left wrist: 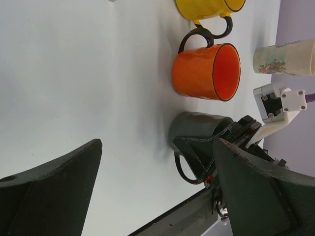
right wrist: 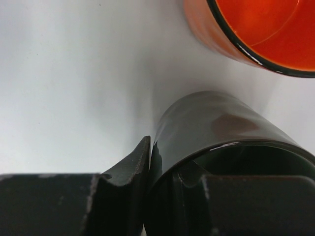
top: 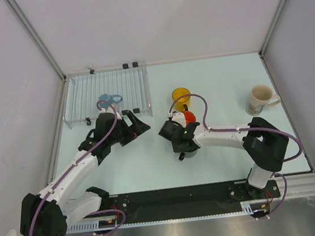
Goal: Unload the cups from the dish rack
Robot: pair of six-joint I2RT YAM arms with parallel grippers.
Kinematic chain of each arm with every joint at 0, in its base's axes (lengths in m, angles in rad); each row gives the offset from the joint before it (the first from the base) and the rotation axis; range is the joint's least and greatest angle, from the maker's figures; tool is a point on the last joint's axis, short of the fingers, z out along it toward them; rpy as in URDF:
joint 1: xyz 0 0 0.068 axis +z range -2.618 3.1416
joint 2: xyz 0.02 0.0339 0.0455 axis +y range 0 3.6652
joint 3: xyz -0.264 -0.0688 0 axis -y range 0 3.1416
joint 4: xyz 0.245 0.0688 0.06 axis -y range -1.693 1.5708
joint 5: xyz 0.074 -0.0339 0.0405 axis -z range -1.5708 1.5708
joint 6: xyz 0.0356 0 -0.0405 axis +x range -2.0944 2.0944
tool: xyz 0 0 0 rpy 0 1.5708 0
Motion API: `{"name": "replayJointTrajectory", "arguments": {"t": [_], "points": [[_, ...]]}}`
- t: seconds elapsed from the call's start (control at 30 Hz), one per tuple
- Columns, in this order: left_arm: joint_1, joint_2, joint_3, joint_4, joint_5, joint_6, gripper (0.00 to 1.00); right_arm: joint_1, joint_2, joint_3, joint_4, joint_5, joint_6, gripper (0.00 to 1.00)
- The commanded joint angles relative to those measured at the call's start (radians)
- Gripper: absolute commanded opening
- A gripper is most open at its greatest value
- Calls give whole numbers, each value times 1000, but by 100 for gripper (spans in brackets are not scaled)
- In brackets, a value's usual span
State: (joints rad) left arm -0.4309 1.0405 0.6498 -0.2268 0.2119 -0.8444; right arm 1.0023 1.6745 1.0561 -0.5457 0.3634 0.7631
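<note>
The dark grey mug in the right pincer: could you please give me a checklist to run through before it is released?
1. Grip: the right pincer clamps the dark grey mug by its wall, one finger inside, one outside: ok.
2. Mug upright: ok.
3. Base resting on the table: cannot tell.
4. Standing apart from the orange mug: ok.
5. Other arm: the left pincer is open, holding nothing: ok.
6. Unloading finished: not ok, the dish rack holds the light blue mug.
</note>
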Motion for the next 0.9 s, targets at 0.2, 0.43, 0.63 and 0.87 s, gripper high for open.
{"name": "replayJointTrajectory", "arguments": {"t": [0.2, 0.43, 0.63, 0.87], "points": [[0, 9, 5, 30, 3, 22, 98, -2, -32, 47, -3, 40, -13, 35], [0, 3, 13, 30, 0, 27, 99, 24, -108, 103, -72, 89, -13, 48], [-2, -19, 69, -3, -57, 71, 100, 48, -261, 280, -184, 167, -51, 52], [11, 70, 293, -114, -256, 195, 100, 22, -554, 270, -110, 223, -148, 57]]}}
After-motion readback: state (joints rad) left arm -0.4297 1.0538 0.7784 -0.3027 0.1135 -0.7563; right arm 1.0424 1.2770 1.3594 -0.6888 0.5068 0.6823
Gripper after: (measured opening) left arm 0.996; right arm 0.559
